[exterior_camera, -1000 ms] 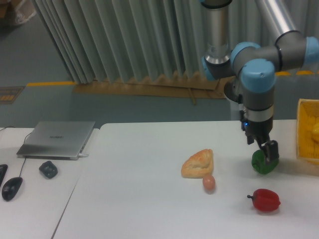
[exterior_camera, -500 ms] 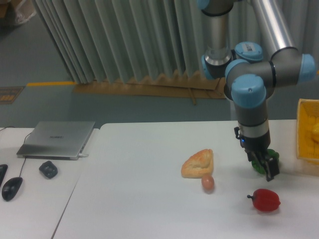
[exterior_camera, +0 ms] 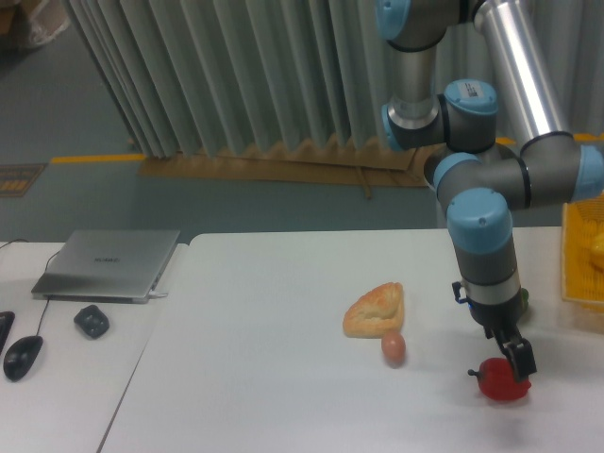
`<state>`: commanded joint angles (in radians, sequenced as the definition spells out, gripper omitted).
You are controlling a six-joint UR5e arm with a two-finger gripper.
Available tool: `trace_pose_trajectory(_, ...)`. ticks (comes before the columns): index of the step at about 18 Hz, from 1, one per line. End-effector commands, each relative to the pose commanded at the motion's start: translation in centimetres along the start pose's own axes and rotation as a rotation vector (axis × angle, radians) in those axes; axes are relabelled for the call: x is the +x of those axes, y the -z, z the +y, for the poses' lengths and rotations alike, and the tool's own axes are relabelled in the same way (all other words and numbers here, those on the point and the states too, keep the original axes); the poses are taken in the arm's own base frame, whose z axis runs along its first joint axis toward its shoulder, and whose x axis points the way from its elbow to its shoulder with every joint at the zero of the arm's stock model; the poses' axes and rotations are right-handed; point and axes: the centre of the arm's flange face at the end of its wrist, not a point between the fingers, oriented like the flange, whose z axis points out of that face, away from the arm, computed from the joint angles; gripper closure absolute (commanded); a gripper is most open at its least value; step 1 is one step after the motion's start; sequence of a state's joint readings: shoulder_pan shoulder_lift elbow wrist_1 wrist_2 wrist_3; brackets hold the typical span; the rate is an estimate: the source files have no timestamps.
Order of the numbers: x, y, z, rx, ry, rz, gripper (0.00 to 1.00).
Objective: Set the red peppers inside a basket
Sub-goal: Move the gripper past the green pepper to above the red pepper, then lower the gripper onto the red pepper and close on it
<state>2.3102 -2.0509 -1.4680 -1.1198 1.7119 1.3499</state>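
No writing is readable here. The gripper (exterior_camera: 515, 360) is hanging at the red pepper's (exterior_camera: 500, 381) one o'clock, still above it; its jaw state I cannot tell.

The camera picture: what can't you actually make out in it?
- Gripper: small and dark against the red pepper; open or shut unclear.
- Green pepper: almost wholly hidden behind the arm.
- Basket: cut off by the right edge; contents blurred.
- Dark object by the mouse: cut off at the left edge.
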Motion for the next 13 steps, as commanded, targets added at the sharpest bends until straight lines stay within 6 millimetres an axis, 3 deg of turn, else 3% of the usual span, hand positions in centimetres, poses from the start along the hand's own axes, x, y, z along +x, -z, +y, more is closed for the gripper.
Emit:
trace_pose_trajectory(5, -0.2, -0.7, -0.3, 0.002, 0.017, 0.000, 0.00)
trace_pose_trajectory(12, 0.2, -3.3, -0.9, -0.011, 0.012, 0.040, 0.00)
trace_pose_trajectory(13, 0.2, -3.4, -1.0, -0.011, 0.015, 0.042, 0.09)
